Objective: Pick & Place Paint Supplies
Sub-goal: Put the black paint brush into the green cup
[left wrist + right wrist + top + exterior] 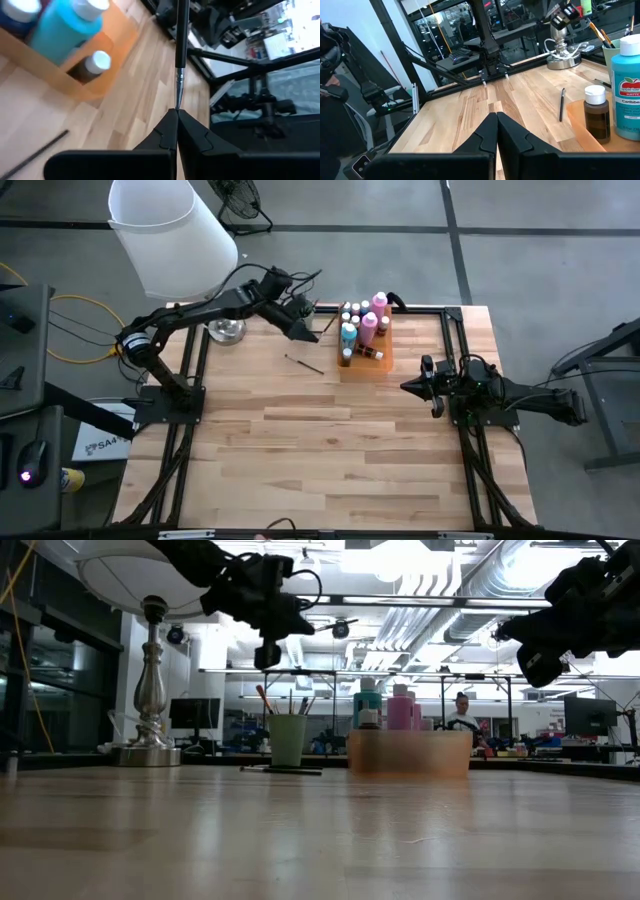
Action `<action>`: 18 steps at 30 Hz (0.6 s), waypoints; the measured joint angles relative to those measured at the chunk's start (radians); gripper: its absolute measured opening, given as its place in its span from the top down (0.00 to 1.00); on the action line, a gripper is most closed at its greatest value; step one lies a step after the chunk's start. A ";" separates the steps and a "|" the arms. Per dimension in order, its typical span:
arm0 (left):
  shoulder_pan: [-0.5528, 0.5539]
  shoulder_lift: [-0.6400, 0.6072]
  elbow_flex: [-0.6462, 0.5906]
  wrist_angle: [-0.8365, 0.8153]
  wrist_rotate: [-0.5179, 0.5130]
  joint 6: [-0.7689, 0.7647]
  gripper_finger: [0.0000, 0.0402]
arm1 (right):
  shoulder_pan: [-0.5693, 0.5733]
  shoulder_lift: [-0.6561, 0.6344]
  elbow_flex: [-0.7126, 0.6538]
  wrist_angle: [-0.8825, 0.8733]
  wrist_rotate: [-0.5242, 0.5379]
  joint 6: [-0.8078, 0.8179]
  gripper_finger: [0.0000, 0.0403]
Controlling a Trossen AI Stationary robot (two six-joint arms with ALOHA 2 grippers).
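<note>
While the left gripper [177, 112] pinches a paintbrush [180, 45] shut at upper centre, it should lower it vertically into the green cup [287, 739]; right gripper [410, 386] waits closed, empty.

I work in what looks like a robotics lab inside a large open industrial hall. My butcher-block bench [330, 430] sits in a black metal frame [190, 410] on a grey concrete floor [560, 270] marked with dark lines. Overhead, the low view shows exposed silver ducts [450, 600], pipes and bright strip lights. Beyond the bench stand more black frames [330, 690], a monitor [195, 715] and cluttered workstations, with a person [462, 715] seated far back. A yellow cable [70, 320] trails across the floor beside me, a computer mouse [38, 452] lies on a side table, and a floor fan [240, 205] stands near the lampshade [170, 235].
</note>
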 joint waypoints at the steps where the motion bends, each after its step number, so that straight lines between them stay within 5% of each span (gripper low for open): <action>1: 0.000 0.000 0.000 0.003 0.008 -0.011 1.00 | 0.000 0.000 0.000 0.000 0.000 0.000 0.99; 6: -0.029 0.000 0.000 -0.031 -0.011 -0.004 1.00 | 0.000 0.000 0.000 0.000 0.000 0.000 0.99; 18: -0.221 0.000 -0.002 0.156 -0.381 -0.035 1.00 | 0.000 0.000 0.000 0.000 0.000 0.000 0.99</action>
